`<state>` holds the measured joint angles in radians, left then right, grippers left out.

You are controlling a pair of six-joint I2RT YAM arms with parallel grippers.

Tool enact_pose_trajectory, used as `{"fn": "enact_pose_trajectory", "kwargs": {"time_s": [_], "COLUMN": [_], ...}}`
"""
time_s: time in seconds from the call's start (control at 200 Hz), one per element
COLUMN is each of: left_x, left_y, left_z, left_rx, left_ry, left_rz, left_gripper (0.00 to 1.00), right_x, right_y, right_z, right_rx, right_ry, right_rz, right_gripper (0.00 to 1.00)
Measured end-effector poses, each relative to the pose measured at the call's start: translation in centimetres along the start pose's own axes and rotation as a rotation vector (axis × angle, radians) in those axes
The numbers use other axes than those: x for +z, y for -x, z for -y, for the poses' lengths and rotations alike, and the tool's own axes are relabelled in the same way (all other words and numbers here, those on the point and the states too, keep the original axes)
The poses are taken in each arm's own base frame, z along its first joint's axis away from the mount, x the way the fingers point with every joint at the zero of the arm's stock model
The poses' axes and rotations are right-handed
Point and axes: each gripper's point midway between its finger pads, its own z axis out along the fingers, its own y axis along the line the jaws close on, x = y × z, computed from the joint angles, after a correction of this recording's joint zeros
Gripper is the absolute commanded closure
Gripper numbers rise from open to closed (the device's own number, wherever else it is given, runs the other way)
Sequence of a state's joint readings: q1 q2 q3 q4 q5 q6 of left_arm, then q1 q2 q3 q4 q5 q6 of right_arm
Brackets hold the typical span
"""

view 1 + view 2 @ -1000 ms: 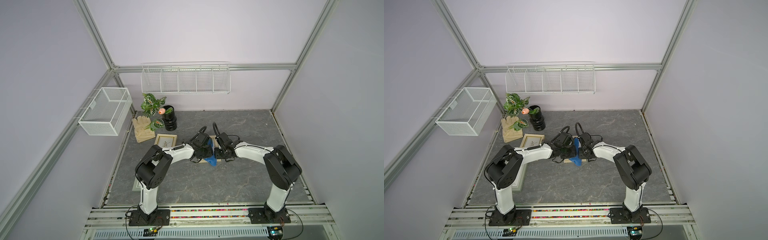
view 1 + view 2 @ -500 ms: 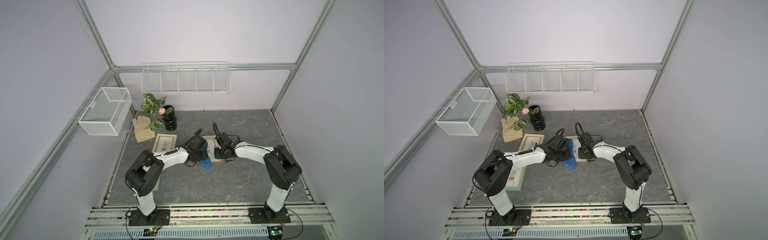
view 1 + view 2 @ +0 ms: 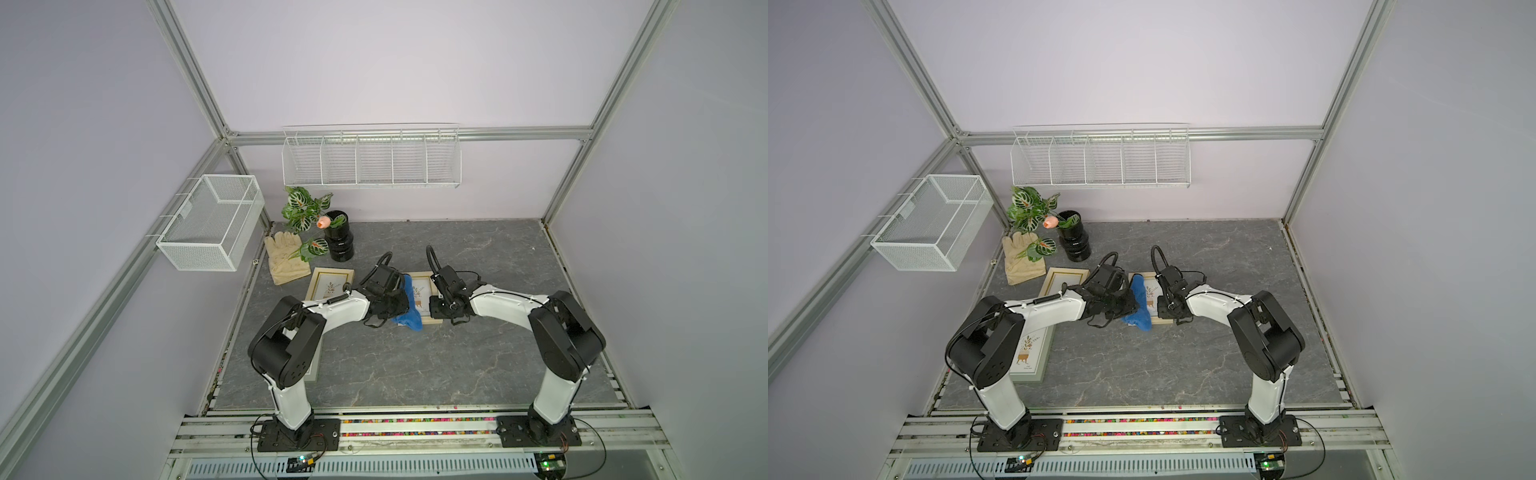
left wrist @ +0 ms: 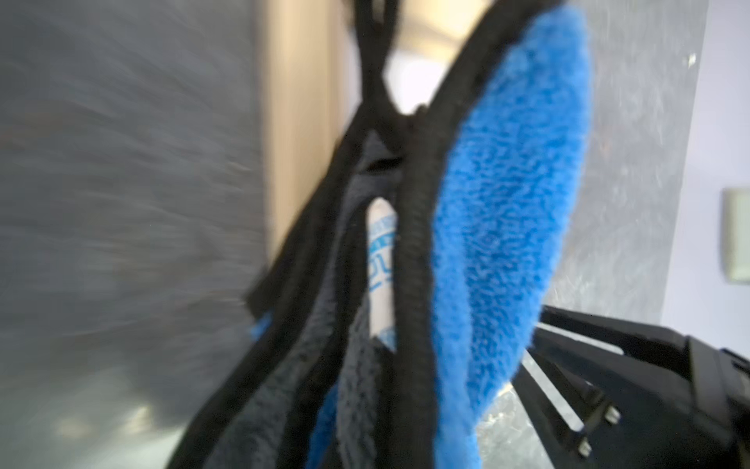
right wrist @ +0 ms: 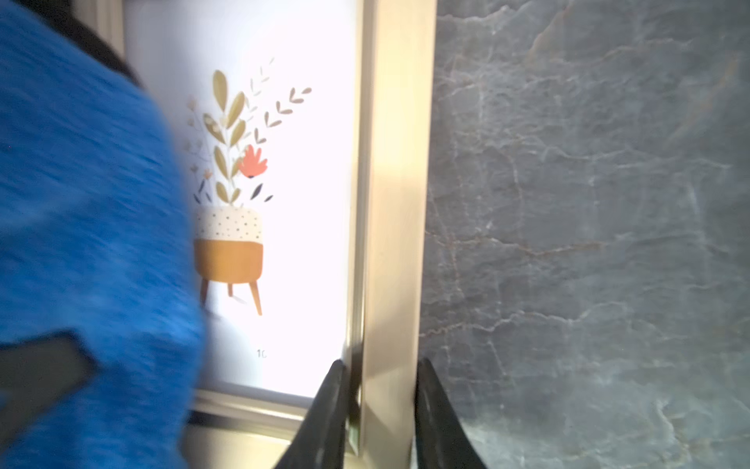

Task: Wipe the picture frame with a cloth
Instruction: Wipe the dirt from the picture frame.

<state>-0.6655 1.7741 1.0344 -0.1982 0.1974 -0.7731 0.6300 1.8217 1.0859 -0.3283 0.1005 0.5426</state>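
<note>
Grey tabletop (image 3: 415,365), plush rumpled blue cloth (image 3: 411,321)

The cloth (image 3: 410,318) is draped over the left side of the frame (image 3: 424,291) — a second frame (image 3: 330,282) is set further left, with glove (image 3: 286,259) and pot (image 3: 340,245) found behind it.

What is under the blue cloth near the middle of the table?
The gold picture frame lies under the cloth; its plant print shows beside the cloth. The covered side of the frame cannot be seen.
</note>
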Motion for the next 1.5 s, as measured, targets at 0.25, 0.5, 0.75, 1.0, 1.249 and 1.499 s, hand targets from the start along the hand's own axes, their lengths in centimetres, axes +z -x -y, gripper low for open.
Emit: {"fn": "enact_pose_trajectory", "kwargs": {"time_s": [0.25,0.5,0.75,1.0,1.249,1.499], "left_x": [3.1,2.1,-0.3,2.9,4.6,4.8], "left_y": [-1.8,-1.4,2.2,8.7,12.3,11.1], "left_z": [4.1,2.3,-1.1,1.4,0.6,1.3], "left_rx": [0.061,0.06,0.066,0.118,0.11,0.101], "left_ry": [-0.033,0.056,0.197,0.247,0.285,0.238], "left_rz": [-0.053,-0.026,0.03,0.096,0.119,0.083], "left_gripper": [1.0,1.0,1.0,1.0,1.0,1.0], "right_x": [0.0,-0.1,-0.1,-0.2,-0.2,-0.2], "right_y": [-0.1,-0.3,-0.3,-0.6,-1.0,-1.0], "right_z": [0.1,0.2,0.1,-0.3,-0.7,-0.8], "right_rx": [0.0,0.0,-0.002,-0.009,-0.012,-0.018], "right_ry": [-0.002,-0.004,-0.002,-0.003,-0.003,-0.006], "right_rz": [-0.001,-0.005,-0.004,-0.001,0.005,0.009], "right_gripper": [0.8,0.8,0.8,0.81,0.8,0.8]}}
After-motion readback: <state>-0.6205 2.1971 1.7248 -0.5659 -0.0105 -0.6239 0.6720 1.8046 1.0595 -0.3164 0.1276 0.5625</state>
